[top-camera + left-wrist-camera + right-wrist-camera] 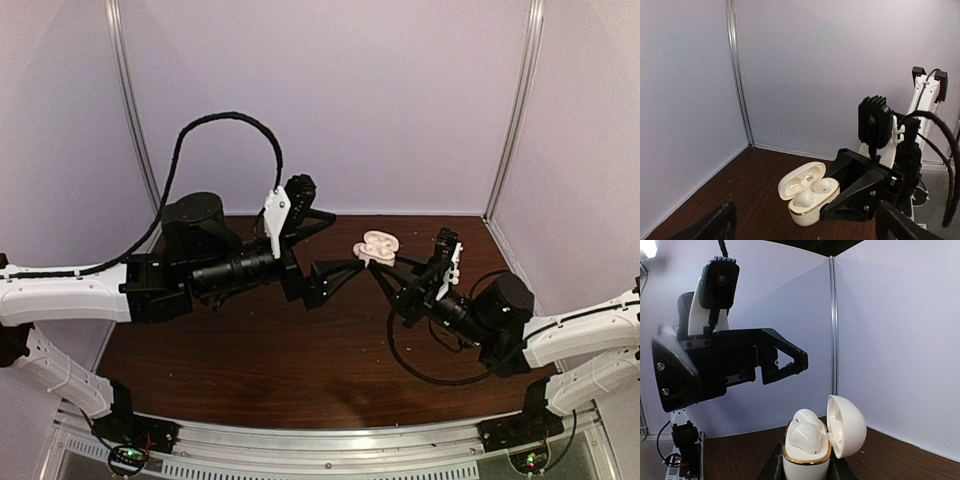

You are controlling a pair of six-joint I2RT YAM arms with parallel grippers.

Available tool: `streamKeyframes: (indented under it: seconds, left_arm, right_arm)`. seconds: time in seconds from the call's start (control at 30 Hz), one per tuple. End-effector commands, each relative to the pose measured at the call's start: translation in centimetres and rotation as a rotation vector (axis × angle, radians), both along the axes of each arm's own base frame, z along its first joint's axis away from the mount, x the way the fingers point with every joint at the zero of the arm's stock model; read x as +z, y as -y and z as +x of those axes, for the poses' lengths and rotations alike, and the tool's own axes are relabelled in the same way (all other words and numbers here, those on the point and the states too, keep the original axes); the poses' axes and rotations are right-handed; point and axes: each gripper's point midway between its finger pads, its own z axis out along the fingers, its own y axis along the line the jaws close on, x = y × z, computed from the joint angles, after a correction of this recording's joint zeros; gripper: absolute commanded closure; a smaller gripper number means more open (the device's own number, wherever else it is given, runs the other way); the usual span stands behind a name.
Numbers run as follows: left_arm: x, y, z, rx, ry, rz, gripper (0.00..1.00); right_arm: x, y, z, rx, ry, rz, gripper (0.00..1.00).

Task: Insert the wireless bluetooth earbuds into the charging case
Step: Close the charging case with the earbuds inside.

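Charging case (805,466) gripped by right gripper (382,268), raised over table (250,370), lid (847,426) open | earbuds (805,436) both apparently seated, rear one less certain | left gripper (347,241) spread wide, empty, near case | outstanding: probably only lid closing

Top camera looks down from 6 o'clock, distant. Wrist cameras at 9 and 3 face inward, sharing the charging case (378,247).
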Motion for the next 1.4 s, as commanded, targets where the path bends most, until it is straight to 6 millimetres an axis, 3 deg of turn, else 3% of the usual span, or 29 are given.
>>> streamKeyframes:
  seconds: [0.0,0.2,0.43,0.73,1.07,1.37]
  left_arm:
    - [-2.2,-0.6,-1.6,-0.085,0.014,0.121,0.02]
    - [-3.4,-0.8,-3.9,-0.207,0.078,0.159,0.02]
    - [-4.0,0.4,-5.0,-0.269,0.09,0.15,0.02]
    - [-4.4,2.0,-6.6,-0.319,0.122,0.179,0.03]
    - [-4.1,2.1,-8.4,-0.321,0.212,0.183,0.08]
    - [-6.1,2.1,-7.4,-0.186,0.319,0.304,0.11]
  right_arm:
    - [-0.2,-0.8,-2.5,0.185,-0.03,-0.059,1.0]
    - [0.0,-1.2,-5.4,0.355,-0.049,-0.106,1.0]
    - [0.8,-1.6,-6.6,0.437,-0.054,-0.127,1.0]
    - [0.8,-1.7,-6.5,0.435,-0.063,-0.133,1.0]
    - [0.2,-1.5,-5.9,0.408,-0.104,-0.123,1.0]
    - [1.0,-1.1,-5.1,0.41,-0.186,-0.07,1.0]
